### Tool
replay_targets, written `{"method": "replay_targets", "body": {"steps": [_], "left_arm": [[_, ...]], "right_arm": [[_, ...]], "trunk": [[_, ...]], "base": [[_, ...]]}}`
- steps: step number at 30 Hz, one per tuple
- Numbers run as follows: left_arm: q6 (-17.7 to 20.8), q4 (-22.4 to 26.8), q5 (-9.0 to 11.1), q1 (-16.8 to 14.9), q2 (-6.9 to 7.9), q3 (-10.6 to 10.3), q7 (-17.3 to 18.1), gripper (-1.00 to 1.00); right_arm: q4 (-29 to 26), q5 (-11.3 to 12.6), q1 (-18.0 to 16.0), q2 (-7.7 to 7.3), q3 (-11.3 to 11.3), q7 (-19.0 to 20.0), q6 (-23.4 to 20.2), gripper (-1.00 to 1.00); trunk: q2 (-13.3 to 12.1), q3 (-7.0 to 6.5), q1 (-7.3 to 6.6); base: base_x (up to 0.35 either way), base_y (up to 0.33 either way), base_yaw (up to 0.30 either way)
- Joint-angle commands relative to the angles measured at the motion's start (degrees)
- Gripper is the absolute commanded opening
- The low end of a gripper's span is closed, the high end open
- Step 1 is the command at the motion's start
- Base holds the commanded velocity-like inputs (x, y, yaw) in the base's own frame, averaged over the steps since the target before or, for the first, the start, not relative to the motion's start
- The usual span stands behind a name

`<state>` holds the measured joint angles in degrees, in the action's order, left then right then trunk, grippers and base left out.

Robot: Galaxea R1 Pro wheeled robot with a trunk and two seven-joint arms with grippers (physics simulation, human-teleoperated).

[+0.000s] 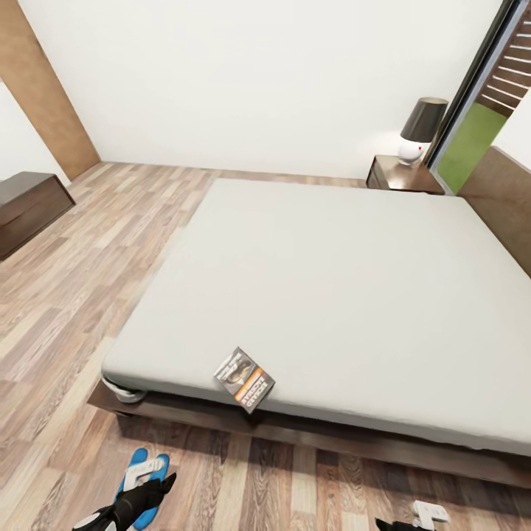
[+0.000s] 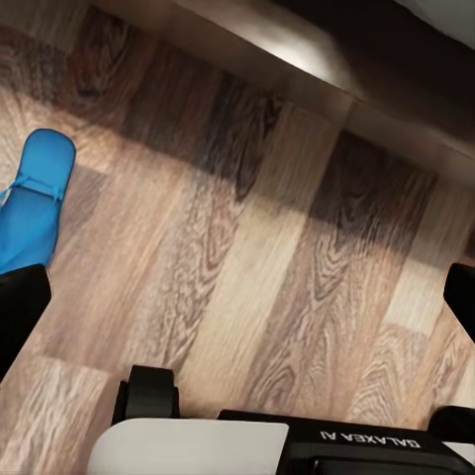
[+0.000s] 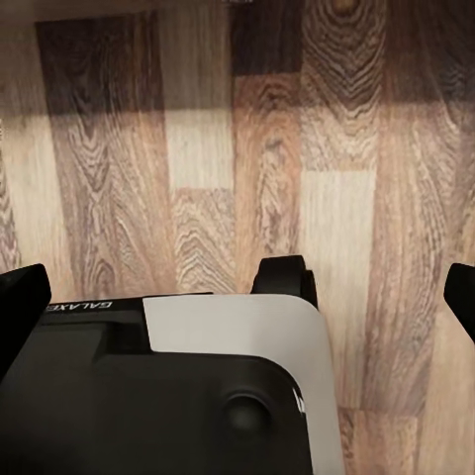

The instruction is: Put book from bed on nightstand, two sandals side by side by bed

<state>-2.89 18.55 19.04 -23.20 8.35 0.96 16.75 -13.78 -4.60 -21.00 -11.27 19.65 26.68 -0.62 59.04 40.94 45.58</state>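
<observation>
The book lies at the bed edge in the head view; the left wrist view shows a sandal on the floor. Both grippers are wide open, empty.

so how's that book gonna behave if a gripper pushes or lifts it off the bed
The book looks thin, so probably light and a bit floppy if pinched by one corner. It lies flat at the near edge of the bed, one corner seeming to overhang, so a push toward the robot would likely drop it onto the floor. It should slide, not roll.
</observation>
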Motion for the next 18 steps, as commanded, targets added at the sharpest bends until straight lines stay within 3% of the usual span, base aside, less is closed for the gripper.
{"method": "replay_targets", "body": {"steps": [1, 18], "left_arm": [[-0.10, -0.10, 0.21, -0.05, 0.00, 0.10, 0.31, 1.00], [-0.10, -0.10, 0.21, -0.06, 0.00, 0.10, 0.31, 1.00]], "right_arm": [[-0.06, -0.49, -0.01, 0.02, 0.48, 0.35, -0.06, 1.00], [-0.04, -0.50, -0.01, 0.02, 0.48, 0.35, -0.01, 1.00]], "trunk": [[0.03, 0.04, 0.00], [0.03, 0.04, 0.00]], "base": [[0.000, 0.000, 0.271], [0.000, 0.000, 0.267]]}}
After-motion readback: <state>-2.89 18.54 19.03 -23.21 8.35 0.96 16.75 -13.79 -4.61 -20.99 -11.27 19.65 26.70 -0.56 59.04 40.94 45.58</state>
